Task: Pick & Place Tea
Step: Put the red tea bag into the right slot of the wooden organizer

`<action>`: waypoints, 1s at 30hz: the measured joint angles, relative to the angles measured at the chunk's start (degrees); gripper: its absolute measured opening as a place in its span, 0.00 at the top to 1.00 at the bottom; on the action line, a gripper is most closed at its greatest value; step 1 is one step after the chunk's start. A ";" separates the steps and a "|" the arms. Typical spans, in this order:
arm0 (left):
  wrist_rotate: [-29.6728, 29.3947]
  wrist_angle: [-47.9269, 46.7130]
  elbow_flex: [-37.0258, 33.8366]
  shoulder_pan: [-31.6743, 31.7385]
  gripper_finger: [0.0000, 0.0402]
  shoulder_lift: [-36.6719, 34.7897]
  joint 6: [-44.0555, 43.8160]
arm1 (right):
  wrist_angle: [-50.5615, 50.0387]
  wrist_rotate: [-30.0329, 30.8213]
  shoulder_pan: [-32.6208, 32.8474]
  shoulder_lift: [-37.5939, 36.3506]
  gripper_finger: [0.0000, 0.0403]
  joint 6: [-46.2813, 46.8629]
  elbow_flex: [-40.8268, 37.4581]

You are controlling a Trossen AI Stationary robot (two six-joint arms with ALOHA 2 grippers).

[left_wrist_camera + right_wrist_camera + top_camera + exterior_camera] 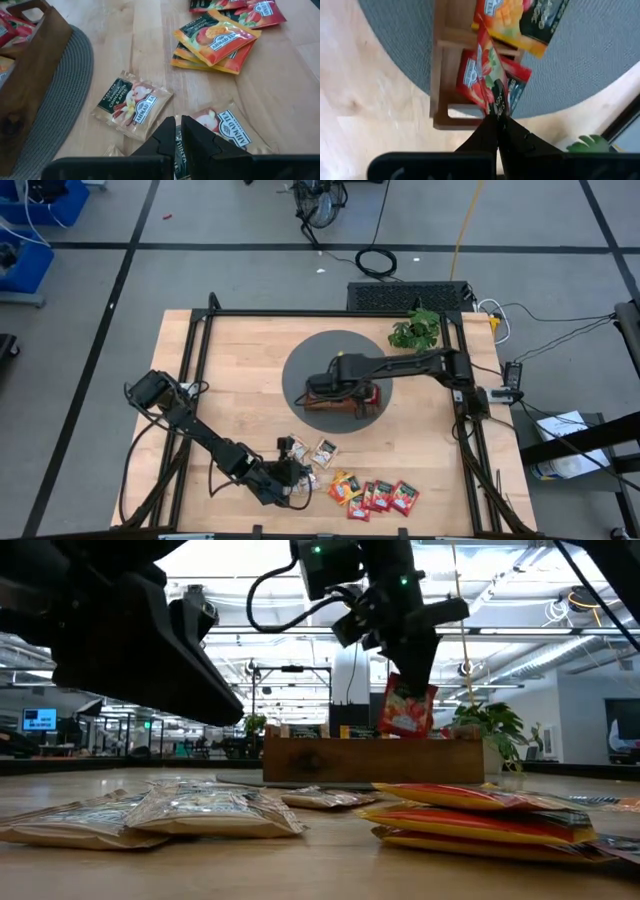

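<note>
A wooden table is showing from above, with a round grey mat [335, 350] at its centre and a brown wooden tray [335, 408] sitting on the mat; a small green plant [415, 330] is standing just beyond the mat, to the far right.

The right gripper [496, 116] is hanging over the tray's right end, its fingers clenched on the dark top edge of a red tea sachet [482, 75] that is dangling above the tray — in the low view it is still clear of the wood. Red sachets and an orange one are already lying in the tray.

The left gripper [178, 131] is reaching low over the near edge of the table, its fingers nearly closed on nothing above a cream-white sachet [222, 127]; another cream-white sachet [132, 104] is lying just beside it. To the right, orange-yellow sachets [215, 42] and red ones [392, 496] are waiting in a loose cluster.

The step in hand looks like placing: the red sachet needs lowering into a compartment, then releasing; the left arm holds no sachet yet.
</note>
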 joint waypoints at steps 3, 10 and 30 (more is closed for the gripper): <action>0.00 -0.55 -0.01 0.00 0.91 0.00 -0.73 | 0.19 -0.44 -0.18 0.41 1.00 -0.08 -0.11; -0.02 -0.48 -0.26 0.00 0.91 0.00 -1.23 | 0.20 -4.27 -0.35 -0.62 1.00 0.57 -0.11; -0.42 -0.67 -0.28 0.04 0.91 0.00 -3.75 | 0.16 -4.19 -2.03 -10.68 1.00 1.22 -8.38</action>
